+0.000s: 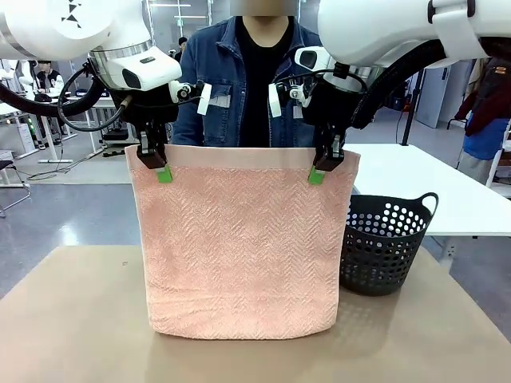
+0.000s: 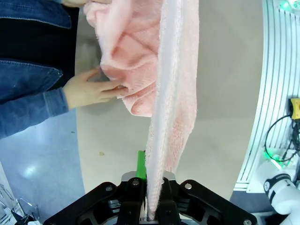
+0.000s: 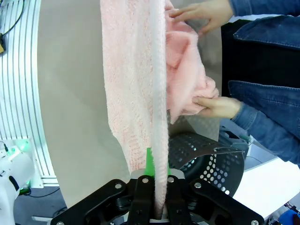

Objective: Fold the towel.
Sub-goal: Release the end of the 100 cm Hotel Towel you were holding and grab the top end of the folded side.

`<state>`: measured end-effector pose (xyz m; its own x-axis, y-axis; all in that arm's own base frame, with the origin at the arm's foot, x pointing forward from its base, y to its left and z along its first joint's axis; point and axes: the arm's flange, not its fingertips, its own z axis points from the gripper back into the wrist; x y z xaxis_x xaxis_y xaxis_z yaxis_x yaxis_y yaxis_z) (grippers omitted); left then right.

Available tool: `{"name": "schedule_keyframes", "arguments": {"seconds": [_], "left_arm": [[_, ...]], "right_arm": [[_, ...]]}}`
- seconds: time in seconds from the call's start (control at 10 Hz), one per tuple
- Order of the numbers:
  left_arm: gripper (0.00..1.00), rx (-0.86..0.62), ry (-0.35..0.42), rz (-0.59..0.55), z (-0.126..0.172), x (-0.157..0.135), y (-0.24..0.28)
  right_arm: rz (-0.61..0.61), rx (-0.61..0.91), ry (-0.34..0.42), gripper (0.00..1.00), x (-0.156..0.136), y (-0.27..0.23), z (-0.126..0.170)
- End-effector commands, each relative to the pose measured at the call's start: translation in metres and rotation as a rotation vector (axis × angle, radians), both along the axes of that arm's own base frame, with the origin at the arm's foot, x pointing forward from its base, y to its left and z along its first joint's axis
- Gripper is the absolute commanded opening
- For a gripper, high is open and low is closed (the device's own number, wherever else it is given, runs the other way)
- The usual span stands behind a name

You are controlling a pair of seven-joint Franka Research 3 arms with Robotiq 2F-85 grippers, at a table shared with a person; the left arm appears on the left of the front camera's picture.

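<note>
The towel (image 1: 243,247) is held up above the table (image 1: 72,319) as a flat, salmon-pink sheet, gripped along its top edge by both arms. The left pincer (image 1: 159,169) is clamped tight on the towel's corner at 11 o'clock, and the right pincer (image 1: 318,171) is clamped likewise on the corner at 1 o'clock. Green pads (image 1: 165,175) are seen pressed against the cloth at each grip. The plain band (image 1: 239,156) is stretched level along the top edge between the two grips (the herringbone weave is shown below it). The sheet is hung straight down, and its lower edge is seen at the level of the table top; whether it rests there cannot be told for certain.

In both wrist views the cloth is seen edge-on, pinched between the closed fingers with no gap left beside it. On the far side of the hanging sheet, a bunched part of the towel is gripped by the person (image 1: 243,72). A hand (image 2: 89,90) is seen on it at 9 o'clock in the left wrist view, and a second hand (image 3: 218,107) at 3 o'clock in the right wrist view.

A dark perforated basket (image 1: 385,243) is set on the table at 3 o'clock of the towel, just beside its edge.
</note>
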<state>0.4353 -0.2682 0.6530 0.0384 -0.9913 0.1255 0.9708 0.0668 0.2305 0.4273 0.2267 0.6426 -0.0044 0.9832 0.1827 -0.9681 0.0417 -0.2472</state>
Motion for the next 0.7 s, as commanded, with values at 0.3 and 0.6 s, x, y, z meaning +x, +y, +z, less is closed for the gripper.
{"name": "schedule_keyframes", "arguments": {"seconds": [0.3, 0.6], "left_arm": [[0.0, 0.0, 0.001, 0.001, 0.0009, 0.0002, 0.0005], [0.0, 0.0, 0.001, 0.001, 0.0009, 0.0002, 0.0005]], "right_arm": [[0.0, -0.001, -0.001, 0.0, -0.0003, 0.0, 0.0003], [0.0, -0.001, -0.001, 0.0, -0.0003, 0.0, 0.0003]]}}
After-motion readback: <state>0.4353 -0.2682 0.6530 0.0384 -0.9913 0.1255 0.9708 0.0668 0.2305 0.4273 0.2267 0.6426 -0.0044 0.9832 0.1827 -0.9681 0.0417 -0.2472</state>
